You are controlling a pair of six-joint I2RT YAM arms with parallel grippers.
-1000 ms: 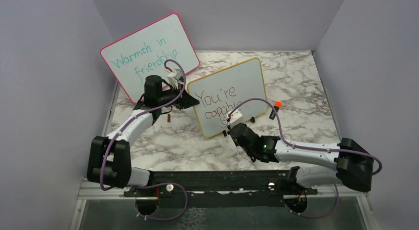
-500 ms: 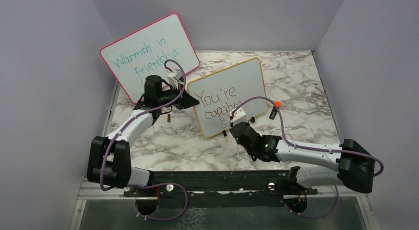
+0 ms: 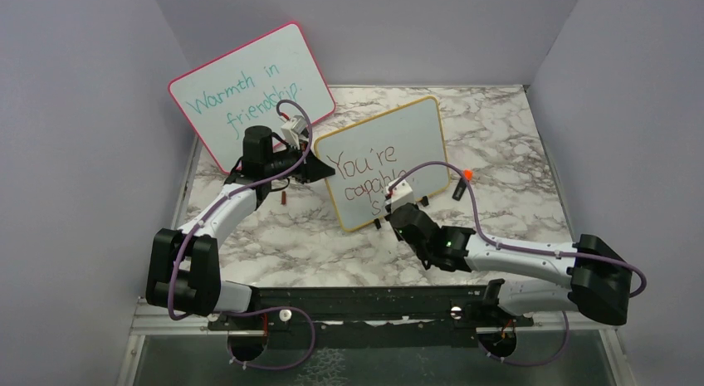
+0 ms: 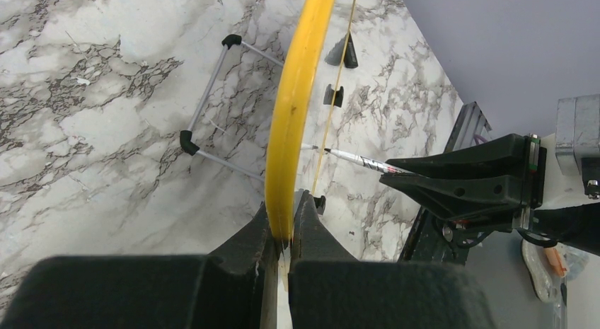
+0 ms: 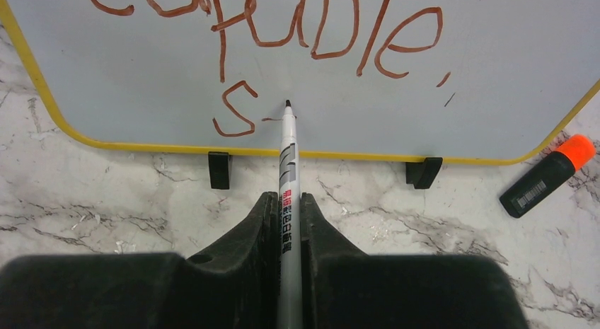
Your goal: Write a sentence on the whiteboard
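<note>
The whiteboard [image 3: 398,141] stood on the bench [image 3: 506,137], its yellow edge pinched by the left gripper [image 4: 284,214]. The right gripper [image 5: 289,201] was closed on a marker [image 5: 287,145] — its tip at the board, just right of the "s" of the sentence [image 3: 365,177].

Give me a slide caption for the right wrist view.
Right gripper holds a marker, tip at the whiteboard beside a lone red-brown s.

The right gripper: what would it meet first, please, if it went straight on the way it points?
The whiteboard: the pen in the right gripper aims at its white face just right of the red "s", and the tip looks to be touching it or nearly so.
</note>
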